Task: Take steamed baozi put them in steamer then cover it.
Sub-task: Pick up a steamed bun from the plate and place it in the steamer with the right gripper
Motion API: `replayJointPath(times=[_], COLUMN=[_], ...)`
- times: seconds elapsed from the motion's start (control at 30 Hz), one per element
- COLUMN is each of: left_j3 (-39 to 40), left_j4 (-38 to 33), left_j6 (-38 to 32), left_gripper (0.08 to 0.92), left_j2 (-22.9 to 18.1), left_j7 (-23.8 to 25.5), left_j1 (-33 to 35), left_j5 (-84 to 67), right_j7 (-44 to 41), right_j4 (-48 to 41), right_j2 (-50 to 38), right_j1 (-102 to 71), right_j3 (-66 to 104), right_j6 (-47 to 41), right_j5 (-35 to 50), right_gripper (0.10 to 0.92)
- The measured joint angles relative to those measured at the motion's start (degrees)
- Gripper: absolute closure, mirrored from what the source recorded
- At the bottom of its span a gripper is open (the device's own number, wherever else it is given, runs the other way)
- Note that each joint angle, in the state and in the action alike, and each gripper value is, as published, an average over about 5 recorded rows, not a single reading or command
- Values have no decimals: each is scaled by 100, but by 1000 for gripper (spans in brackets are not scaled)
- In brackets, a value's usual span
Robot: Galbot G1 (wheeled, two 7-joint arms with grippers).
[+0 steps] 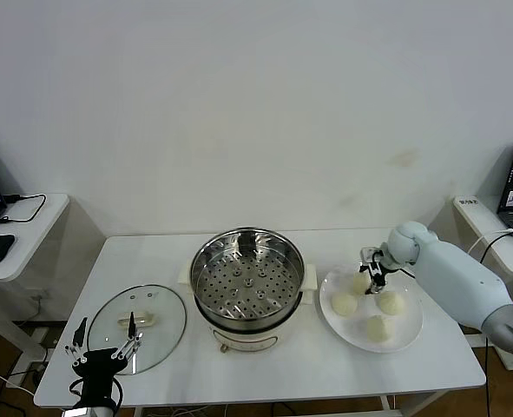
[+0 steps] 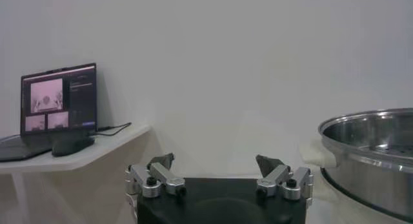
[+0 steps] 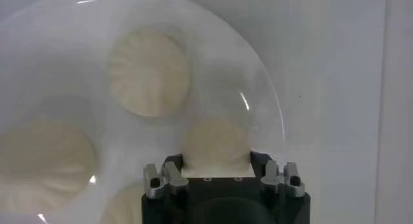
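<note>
Four creamy white baozi lie on a white plate (image 1: pixel 410 327) at the right of the table. My right gripper (image 1: pixel 375 278) is down over the plate, its fingers closing on both sides of the far-left baozi (image 1: pixel 358 282), which still rests on the plate. In the right wrist view this baozi (image 3: pixel 216 141) fills the gap of the right gripper (image 3: pixel 216 165); three more baozi (image 3: pixel 148 70) lie to its left. The steamer (image 1: pixel 200 261) stands at the table's middle with its perforated tray bare. My left gripper (image 1: pixel 106 337) is open and empty, raised above the table at the front left.
The glass lid (image 1: pixel 156 334) with a white handle lies flat to the left of the steamer. The left wrist view shows the left gripper (image 2: pixel 216 165), the steamer's rim (image 2: pixel 361 125) and a laptop (image 2: pixel 58 102) on a side table. Side tables stand at both sides.
</note>
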Motion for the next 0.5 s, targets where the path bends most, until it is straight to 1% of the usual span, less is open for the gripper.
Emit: replayJointPath(times=[0.23,0.5], left_j3=[8,10], left_j4=[-14,-89], left_j6=[3,54], left_gripper=[177,177], left_j2=[12,88], left_j7=[0,14], left_j1=[-12,-17], left_j5=[0,-38], right_j7=[-52,-79], right_j4=[240,815], right_j2=[-166,-498], right_j1=[218,768], right_j3=[-226,-639], right_j6=[8,-14], right_j5=[233,754], right_gripper=[446,443])
